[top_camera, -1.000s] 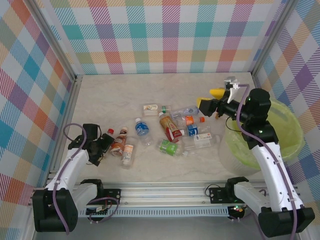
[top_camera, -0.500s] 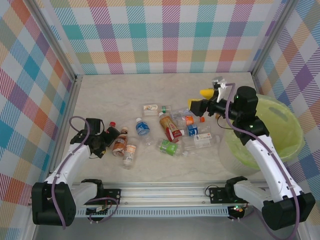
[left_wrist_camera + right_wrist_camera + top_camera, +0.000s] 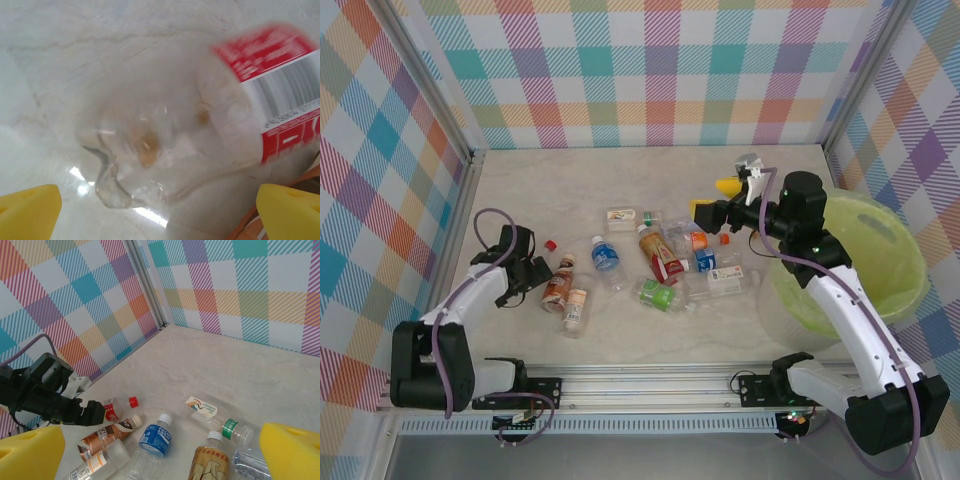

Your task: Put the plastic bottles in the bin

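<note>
Several plastic bottles lie mid-table: a blue-labelled one (image 3: 605,256), a brown one (image 3: 558,286), a green-labelled one (image 3: 658,294) and a gold-labelled one (image 3: 658,254). The yellow-green bin (image 3: 895,262) stands at the right edge. My left gripper (image 3: 525,272) is open and low on the table around the base of a red-capped, red-labelled bottle (image 3: 549,246). In the left wrist view that clear bottle (image 3: 165,125) lies between the spread yellow fingertips (image 3: 30,210), untouched by either. My right gripper (image 3: 715,198) hangs open and empty above the pile's right side, left of the bin.
The right wrist view looks down on the red-capped bottle (image 3: 119,407), the blue-labelled bottle (image 3: 155,437), a white-labelled bottle (image 3: 202,407) and the left arm (image 3: 45,390). Plaid walls close in three sides. Bare tabletop (image 3: 570,180) lies behind the pile.
The left gripper slid away from the base onto the red-capped bottle. The right arm shifted slightly left above the pile's right side. Both stayed open.
</note>
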Robot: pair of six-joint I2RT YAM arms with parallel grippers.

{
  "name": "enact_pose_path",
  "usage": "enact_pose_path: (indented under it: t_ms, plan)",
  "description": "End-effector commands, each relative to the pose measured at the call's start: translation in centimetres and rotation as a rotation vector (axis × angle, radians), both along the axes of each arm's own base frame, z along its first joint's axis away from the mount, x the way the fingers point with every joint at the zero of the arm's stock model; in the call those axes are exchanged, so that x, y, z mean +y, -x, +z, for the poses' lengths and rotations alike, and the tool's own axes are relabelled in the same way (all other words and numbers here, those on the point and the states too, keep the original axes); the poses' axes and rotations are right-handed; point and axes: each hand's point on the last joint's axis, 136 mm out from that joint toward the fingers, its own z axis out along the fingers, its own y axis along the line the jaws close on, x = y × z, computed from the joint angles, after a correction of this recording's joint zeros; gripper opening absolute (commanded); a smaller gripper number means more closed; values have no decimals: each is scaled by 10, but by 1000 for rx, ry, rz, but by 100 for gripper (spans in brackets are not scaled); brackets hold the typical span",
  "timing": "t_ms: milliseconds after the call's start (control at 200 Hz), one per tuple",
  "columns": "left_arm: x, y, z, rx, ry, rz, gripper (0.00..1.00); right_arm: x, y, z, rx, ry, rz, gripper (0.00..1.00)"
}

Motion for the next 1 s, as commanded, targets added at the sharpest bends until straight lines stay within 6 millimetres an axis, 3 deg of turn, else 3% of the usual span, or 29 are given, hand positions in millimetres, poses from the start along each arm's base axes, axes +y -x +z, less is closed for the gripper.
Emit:
enact_pose_path:
  t_ms: [0, 205, 260, 300, 395, 480, 600, 720, 775, 880, 995]
  plan:
    - [-6, -28, 9, -62, -21, -112, 100, -1, 4, 22, -82, 8, -5, 100]
    - [-36, -36, 8, -137, 117, -209, 100, -4, 4, 18, -81, 20, -30, 100]
    - [-35, -37, 11, -148, 120, -202, 100, -4, 3, 18, -81, 20, -30, 100]
    - [-29, -36, 15, -146, 97, -170, 100, -3, 2, 18, -81, 20, -29, 100]
    - [6, -31, 30, -127, -19, -1, 100, -2, 1, 19, -82, 21, -27, 99]
    - [22, -36, 43, -151, 34, 129, 100, -1, -1, 19, -87, 24, -25, 100]
    - [37, -55, 69, -236, 97, 249, 100, 0, -4, 15, -79, 33, -29, 100]
    - [78, -75, 95, -261, -13, 326, 100, -1, -3, 11, -76, 41, -36, 100]
    - [95, -95, 103, -281, -22, 301, 100, -2, -2, 8, -72, 50, -39, 100]
    - [110, -133, 82, -267, 20, 235, 100, -4, -1, 2, -72, 64, -47, 100]
    - [97, -159, 65, -244, 138, 148, 100, -8, 1, -1, -71, 75, -68, 100]
